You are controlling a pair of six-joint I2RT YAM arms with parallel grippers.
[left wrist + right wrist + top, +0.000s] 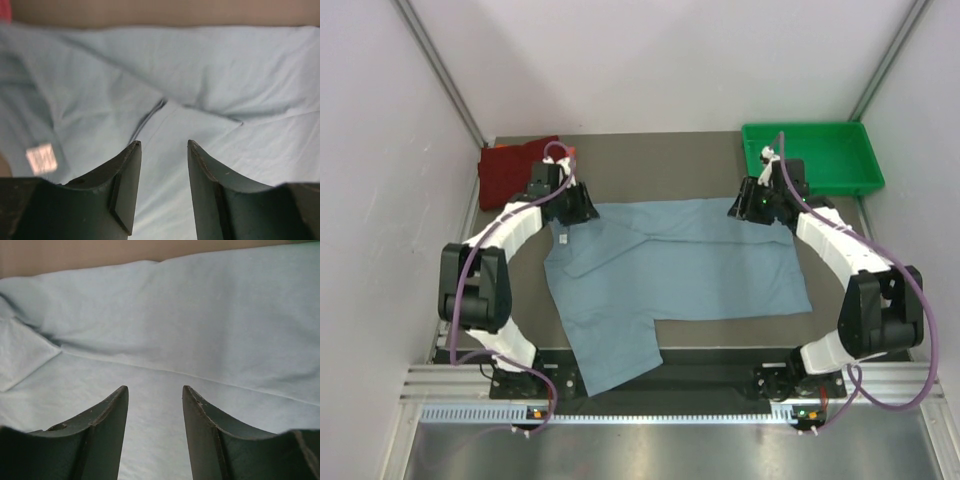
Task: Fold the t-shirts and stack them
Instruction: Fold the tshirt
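Observation:
A dusty grey-blue t-shirt [670, 270] lies spread flat across the middle of the table, one sleeve hanging toward the near edge. My left gripper [582, 212] hovers over its far left corner. In the left wrist view it [164, 145] stands open, with only cloth [200, 75] and a fold crease beneath it. My right gripper [745, 208] is over the shirt's far right corner. It [154, 388] is open too, with smooth cloth [200, 315] below. A dark red folded t-shirt [510, 165] sits at the far left corner, with an orange edge [568, 152] showing beside it.
A green plastic tray [820, 160] stands at the far right corner, just behind my right arm. A white label [41, 158] lies on the shirt near my left gripper. White walls close in the table on three sides.

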